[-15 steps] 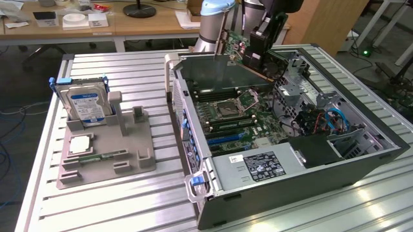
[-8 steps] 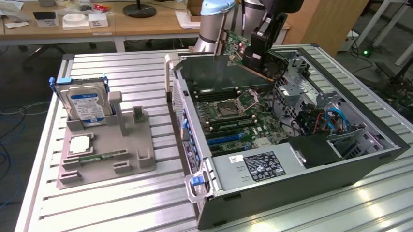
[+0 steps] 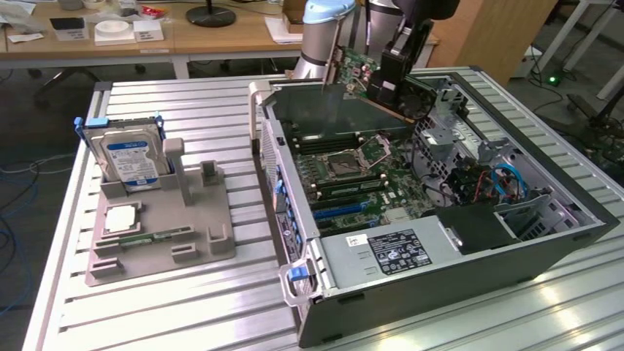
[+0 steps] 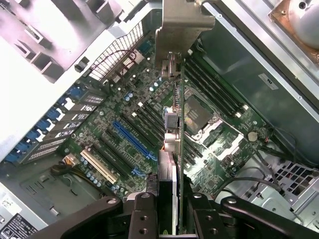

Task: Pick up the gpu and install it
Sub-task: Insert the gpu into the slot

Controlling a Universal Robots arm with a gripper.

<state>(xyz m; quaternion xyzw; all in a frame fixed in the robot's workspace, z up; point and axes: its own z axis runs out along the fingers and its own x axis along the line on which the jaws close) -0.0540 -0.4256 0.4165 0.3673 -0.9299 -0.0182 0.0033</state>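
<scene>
The open computer case [image 3: 439,292] lies on its side on the slatted metal table [image 3: 175,314], with its motherboard [image 3: 356,183] facing up. In the exterior view, a gray tray [image 3: 146,267] sits at the case's nine o'clock, and a hard drive [image 3: 127,161] stands upright at the tray's eleven o'clock corner. The arm [image 3: 326,29] comes in at the case's twelve o'clock. Its gripper [image 4: 172,211] is partly closed, fingers [image 4: 142,216] clamped on both faces of the graphics card [image 4: 172,164]. The card hangs above the motherboard without touching it, its silver bracket [image 4: 183,25] at the end away from the gripper.
</scene>
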